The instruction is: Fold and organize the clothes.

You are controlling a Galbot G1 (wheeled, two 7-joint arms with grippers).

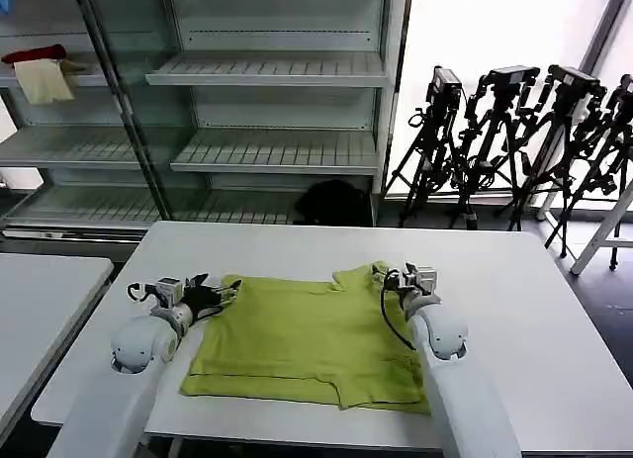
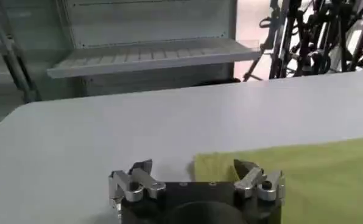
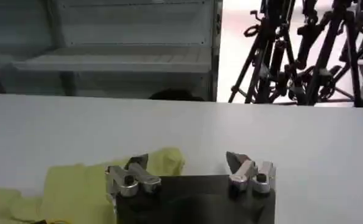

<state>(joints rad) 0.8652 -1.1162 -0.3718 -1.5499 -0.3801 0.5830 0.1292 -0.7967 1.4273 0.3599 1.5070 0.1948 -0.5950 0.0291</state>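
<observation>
Jaws spread on left gripper (image 1: 226, 289) and right gripper (image 1: 381, 276), at T-shirt's (image 1: 307, 339) upper corners. Lime-green, flat, frame centre on white worktop (image 1: 524, 320). Shelves (image 1: 267, 72), tripods (image 1: 514, 132) behind.

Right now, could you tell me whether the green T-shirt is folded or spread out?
Partly folded: the T-shirt lies flat on the table, a sleeve sticking out.

One T-shirt (image 1: 307, 339), two tables (image 1: 514, 310), two hands (image 1: 213, 292).

The right gripper (image 3: 189, 165) hovers with fingers apart over the table (image 3: 303, 134), one finger above the green shirt's (image 3: 78, 189) edge.
</observation>
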